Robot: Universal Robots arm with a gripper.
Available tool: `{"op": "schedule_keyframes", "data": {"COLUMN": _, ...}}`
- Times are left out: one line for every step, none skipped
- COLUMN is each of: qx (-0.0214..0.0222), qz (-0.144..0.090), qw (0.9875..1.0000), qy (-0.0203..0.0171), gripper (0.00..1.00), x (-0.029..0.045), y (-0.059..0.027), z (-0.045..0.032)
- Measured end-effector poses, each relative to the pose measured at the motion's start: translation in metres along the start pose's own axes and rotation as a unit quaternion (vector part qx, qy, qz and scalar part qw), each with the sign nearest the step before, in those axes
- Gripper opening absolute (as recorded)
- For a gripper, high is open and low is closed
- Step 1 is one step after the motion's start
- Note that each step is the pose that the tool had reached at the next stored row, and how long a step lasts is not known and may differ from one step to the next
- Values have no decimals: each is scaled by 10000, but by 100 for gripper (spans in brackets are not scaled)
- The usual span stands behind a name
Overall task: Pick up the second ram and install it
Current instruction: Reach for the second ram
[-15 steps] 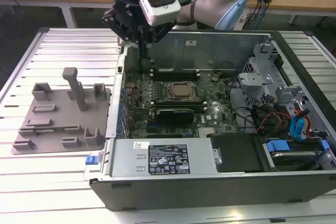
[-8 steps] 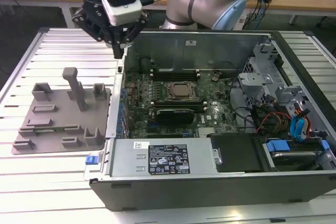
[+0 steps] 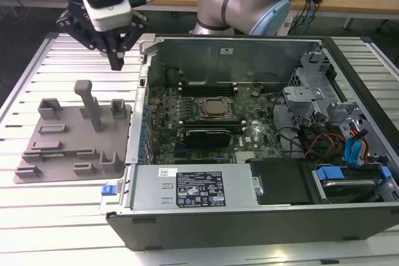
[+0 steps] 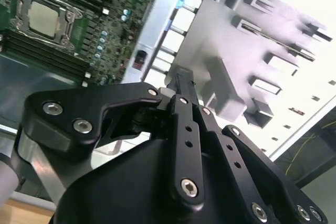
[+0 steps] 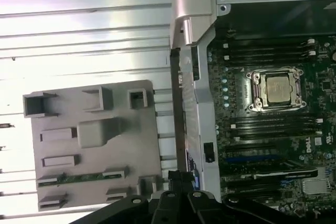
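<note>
The second ram (image 5: 79, 178), a long narrow green stick, rests between two small holders in the grey tray (image 5: 131, 145). That tray (image 3: 62, 154), with its upright post (image 3: 87, 101), lies on the slatted table at the exterior view's left, beside the open computer case (image 3: 249, 216). My gripper (image 3: 116, 61) hangs above the tray's right edge, close to the case's wall. Its black fingers (image 4: 181, 85) are pressed together with nothing between them. Its fingertips (image 5: 178, 176) show beside the case wall, apart from the ram.
The motherboard (image 3: 187, 147) lies inside the case, with the silver processor (image 3: 216, 108) between rows of dark memory slots (image 5: 273, 127). The case's metal wall (image 5: 197, 103) stands between tray and board. Cables and drive bays fill the exterior view's right. The arm's base stands behind the case.
</note>
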State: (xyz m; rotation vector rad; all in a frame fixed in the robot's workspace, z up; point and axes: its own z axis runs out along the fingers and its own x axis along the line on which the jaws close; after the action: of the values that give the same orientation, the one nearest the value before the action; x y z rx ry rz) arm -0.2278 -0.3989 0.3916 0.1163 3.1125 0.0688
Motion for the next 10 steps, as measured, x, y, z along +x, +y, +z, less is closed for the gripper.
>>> {"op": "schedule_keyframes", "data": {"qx": 0, "qz": 1, "qw": 10000, "qy": 0, "gripper": 8, "x": 36, "y": -3, "z": 1}}
{"op": "schedule_keyframes", "data": {"qx": 0, "qz": 1, "qw": 10000, "qy": 0, "gripper": 8, "x": 108, "y": -8, "z": 1}}
{"op": "schedule_keyframes", "data": {"qx": 0, "qz": 0, "qw": 10000, "qy": 0, "gripper": 8, "x": 195, "y": -15, "z": 1}}
{"op": "schedule_keyframes", "data": {"qx": 0, "qz": 1, "qw": 10000, "qy": 0, "gripper": 8, "x": 284, "y": -21, "z": 1}}
{"op": "schedule_keyframes", "data": {"qx": 0, "qz": 1, "qw": 10000, "qy": 0, "gripper": 8, "x": 324, "y": -24, "z": 1}}
{"op": "schedule_keyframes", "data": {"qx": 0, "qz": 1, "qw": 10000, "qy": 0, "gripper": 8, "x": 360, "y": -27, "z": 2}}
{"op": "schedule_keyframes", "data": {"qx": 0, "qz": 0, "qw": 10000, "qy": 0, "gripper": 8, "x": 424, "y": -32, "z": 3}}
{"op": "schedule_keyframes", "data": {"qx": 0, "qz": 1, "qw": 10000, "qy": -1, "gripper": 8, "x": 477, "y": -36, "z": 5}}
{"op": "schedule_keyframes", "data": {"qx": 0, "qz": 1, "qw": 10000, "qy": 0, "gripper": 8, "x": 528, "y": -43, "z": 9}}
{"op": "schedule_keyframes", "data": {"qx": 0, "qz": 0, "qw": 10000, "qy": 0, "gripper": 8, "x": 550, "y": -64, "z": 11}}
